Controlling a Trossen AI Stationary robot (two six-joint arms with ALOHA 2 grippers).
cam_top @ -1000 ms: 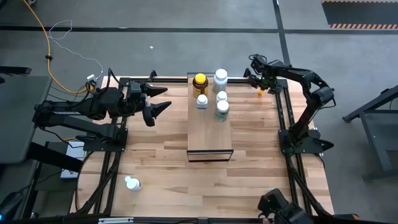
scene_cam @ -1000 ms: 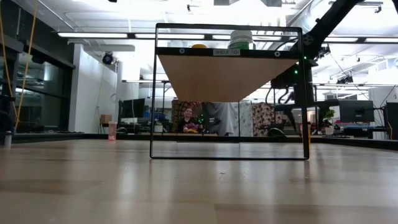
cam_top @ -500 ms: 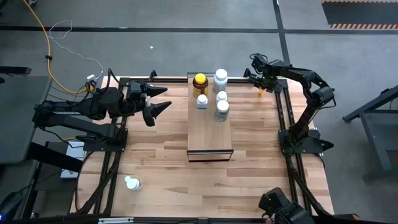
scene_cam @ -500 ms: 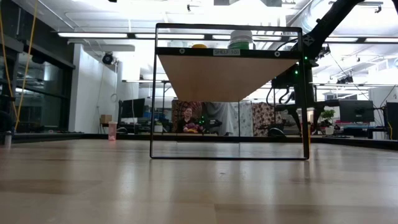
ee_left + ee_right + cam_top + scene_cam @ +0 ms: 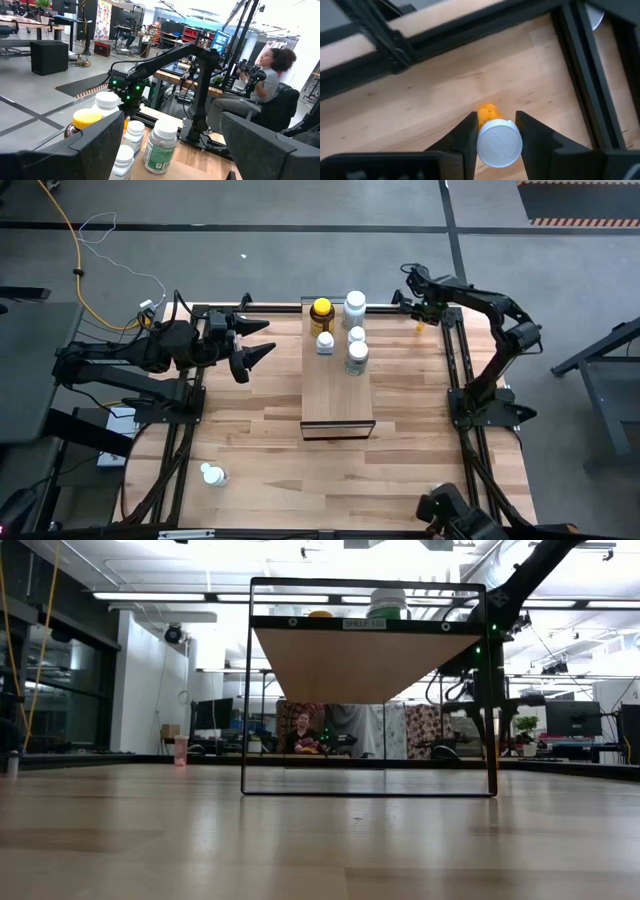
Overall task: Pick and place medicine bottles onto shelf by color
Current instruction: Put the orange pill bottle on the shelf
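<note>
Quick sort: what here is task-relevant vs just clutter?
Task-relevant:
- long light-wood shelf board
- amber bottle with yellow cap, on the shelf
- white round pill bottles, on the shelf
- small orange bottle with white cap, between the right end effector's fingers
- white bottle on the table's near left

Clutter:
- yellow cable on the floor
- seated person

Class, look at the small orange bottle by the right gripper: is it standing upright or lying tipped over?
Upright. The right wrist view looks straight down on the orange bottle's round white cap, which sits between the right gripper's fingers, above the table.
</note>
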